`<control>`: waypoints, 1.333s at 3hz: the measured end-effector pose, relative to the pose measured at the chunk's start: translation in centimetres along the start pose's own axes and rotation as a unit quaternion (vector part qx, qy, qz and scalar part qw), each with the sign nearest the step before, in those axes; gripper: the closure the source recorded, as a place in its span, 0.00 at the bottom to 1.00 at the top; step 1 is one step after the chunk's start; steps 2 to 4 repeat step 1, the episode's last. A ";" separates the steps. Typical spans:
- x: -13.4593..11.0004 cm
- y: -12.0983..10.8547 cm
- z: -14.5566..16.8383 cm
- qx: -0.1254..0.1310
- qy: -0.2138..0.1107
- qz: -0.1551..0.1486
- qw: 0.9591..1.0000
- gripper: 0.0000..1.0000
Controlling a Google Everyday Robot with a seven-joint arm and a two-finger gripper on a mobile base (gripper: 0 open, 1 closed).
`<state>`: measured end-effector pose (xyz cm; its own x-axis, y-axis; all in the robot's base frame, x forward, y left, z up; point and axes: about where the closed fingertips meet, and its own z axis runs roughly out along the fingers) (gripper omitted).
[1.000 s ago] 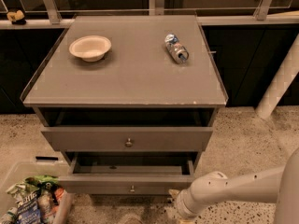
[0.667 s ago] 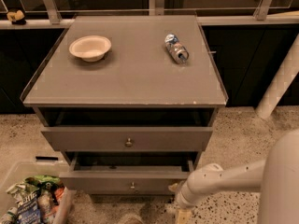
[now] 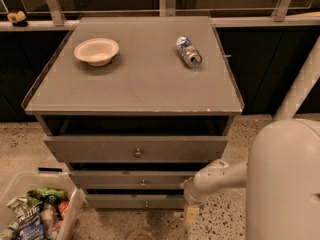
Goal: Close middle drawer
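Observation:
The middle drawer (image 3: 131,179) is the second grey-brown front of the cabinet, with a small round knob (image 3: 143,183). It stands only slightly out, a little behind the top drawer front (image 3: 135,148) and just ahead of the lowest drawer front (image 3: 135,201). My gripper (image 3: 190,190) comes in on the white arm (image 3: 220,176) from the right. It sits at the right end of the middle drawer's front, touching or very close to it.
A white bowl (image 3: 96,50) and a crushed can (image 3: 188,52) lie on the cabinet top (image 3: 135,84). A clear bin of snack packets (image 3: 35,216) stands on the floor at lower left. My white body (image 3: 285,184) fills the lower right. A white pole (image 3: 300,84) leans at the right.
The middle drawer has slid in from far out to nearly shut, uncovering the lowest drawer front. My arm and gripper have moved toward the cabinet with it.

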<state>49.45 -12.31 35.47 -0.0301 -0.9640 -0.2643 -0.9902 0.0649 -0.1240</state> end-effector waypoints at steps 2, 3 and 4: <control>0.0 0.0 0.0 0.000 0.000 0.000 1.000 0.00; 0.0 0.0 0.0 0.000 0.000 0.000 1.000 0.00; 0.0 0.0 0.0 0.000 0.000 0.000 1.000 0.00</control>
